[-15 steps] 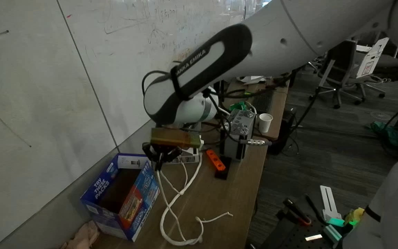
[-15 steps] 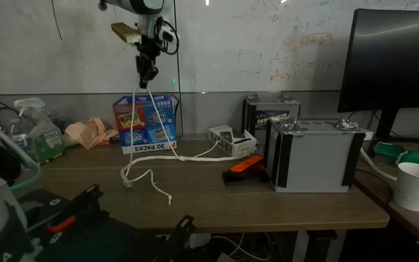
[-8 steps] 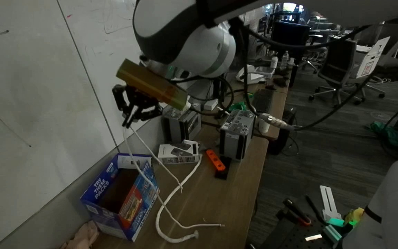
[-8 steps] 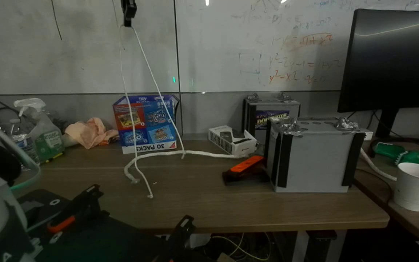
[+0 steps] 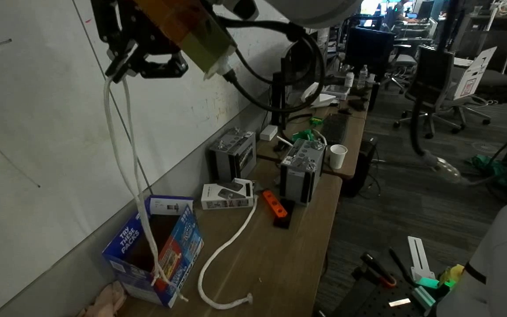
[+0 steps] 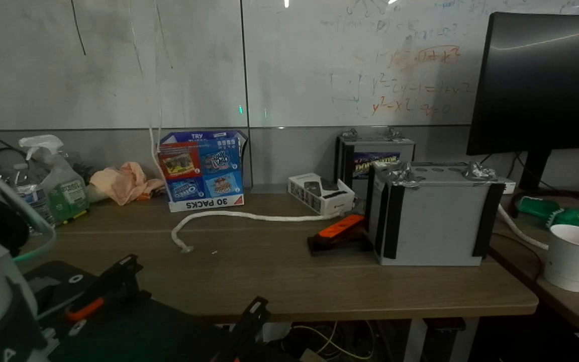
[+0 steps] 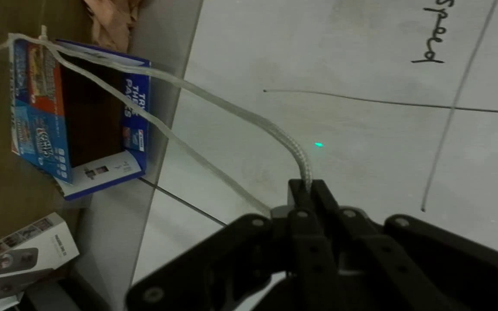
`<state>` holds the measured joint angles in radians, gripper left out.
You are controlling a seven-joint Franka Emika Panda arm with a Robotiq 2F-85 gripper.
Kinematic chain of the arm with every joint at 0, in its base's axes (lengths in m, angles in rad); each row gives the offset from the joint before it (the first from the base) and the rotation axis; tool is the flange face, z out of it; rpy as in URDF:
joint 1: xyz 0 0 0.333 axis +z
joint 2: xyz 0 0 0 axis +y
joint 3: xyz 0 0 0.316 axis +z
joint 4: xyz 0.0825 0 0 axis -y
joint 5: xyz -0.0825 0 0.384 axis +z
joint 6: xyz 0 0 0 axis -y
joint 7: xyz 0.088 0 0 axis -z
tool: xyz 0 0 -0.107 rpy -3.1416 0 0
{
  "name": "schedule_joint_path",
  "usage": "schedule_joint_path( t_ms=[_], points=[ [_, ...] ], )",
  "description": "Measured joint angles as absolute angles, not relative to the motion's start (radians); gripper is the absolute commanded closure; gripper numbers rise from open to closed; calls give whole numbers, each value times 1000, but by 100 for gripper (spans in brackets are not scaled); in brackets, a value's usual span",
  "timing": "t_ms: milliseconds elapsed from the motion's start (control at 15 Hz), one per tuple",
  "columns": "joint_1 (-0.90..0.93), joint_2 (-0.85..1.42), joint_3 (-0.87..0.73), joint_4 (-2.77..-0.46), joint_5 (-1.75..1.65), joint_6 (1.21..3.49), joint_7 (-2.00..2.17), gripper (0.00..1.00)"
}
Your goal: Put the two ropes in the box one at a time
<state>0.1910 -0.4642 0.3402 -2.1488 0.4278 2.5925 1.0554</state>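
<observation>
Claw (image 7: pixel 307 190): pinching the braided white rope (image 7: pixel 249 115), which I have just drawn up higher.
Its ends: lifted off the desk (image 6: pixel 289 281), now hanging at a corner of the blue 30-pack box (image 6: pixel 221 171); over its opening or outside it, I can't tell.
Second white rope (image 6: pixel 259 217): left on the desk, no longer crossed by the one I hold.
Blue 30-pack box: ropes parted, I judge I can load one alone, once centred above.

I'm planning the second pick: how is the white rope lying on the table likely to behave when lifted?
Probably floppy: the white rope lies in a loose curve. Likely light, since it looks thin. It runs up close to the small white box, so lifting might nudge that.
</observation>
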Motion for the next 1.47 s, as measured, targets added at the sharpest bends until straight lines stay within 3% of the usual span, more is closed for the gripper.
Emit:
schedule_joint_path(
  t_ms=[467,1467],
  points=[
    [93,-565,453,-2151,238,2658,1303,94],
    [-148,-492,708,-2061,-152,2696,1647,93]
  ],
)
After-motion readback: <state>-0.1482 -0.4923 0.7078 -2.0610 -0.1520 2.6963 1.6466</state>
